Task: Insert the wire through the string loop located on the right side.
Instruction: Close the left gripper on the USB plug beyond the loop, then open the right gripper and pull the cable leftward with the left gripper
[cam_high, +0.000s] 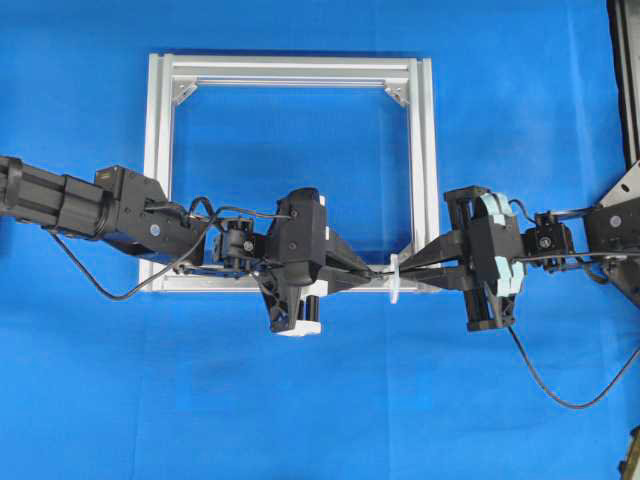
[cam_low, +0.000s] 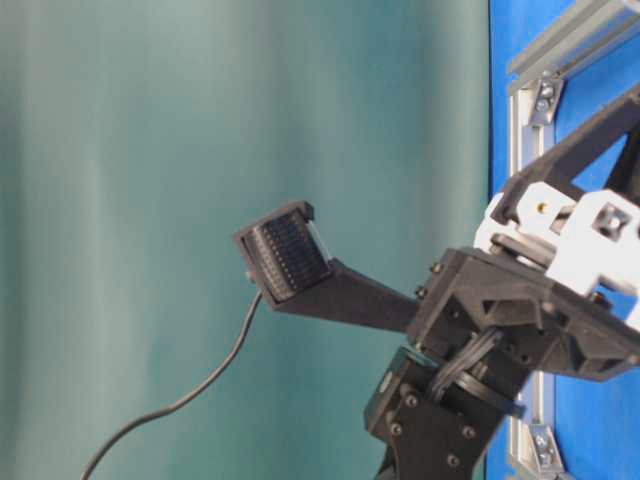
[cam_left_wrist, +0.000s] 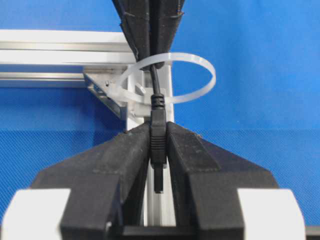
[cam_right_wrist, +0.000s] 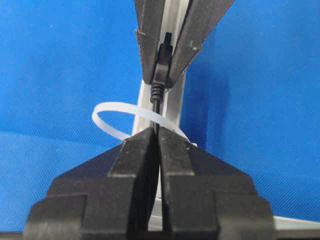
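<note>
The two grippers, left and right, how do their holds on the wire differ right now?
The left gripper clamps the wire on its thick plug, while the right gripper pinches the thin cable. The left holds beyond the string loop; the right sits on the feeding side. Both are shut on the same wire.

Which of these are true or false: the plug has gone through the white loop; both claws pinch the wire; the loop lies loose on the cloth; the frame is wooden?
1. The wire runs through the string loop. True.
2. The left gripper and right gripper both pinch it. True.
3. The loop lies loose. False: it sits on the frame.
4. The frame is wooden. False: it is silvery metal.
</note>
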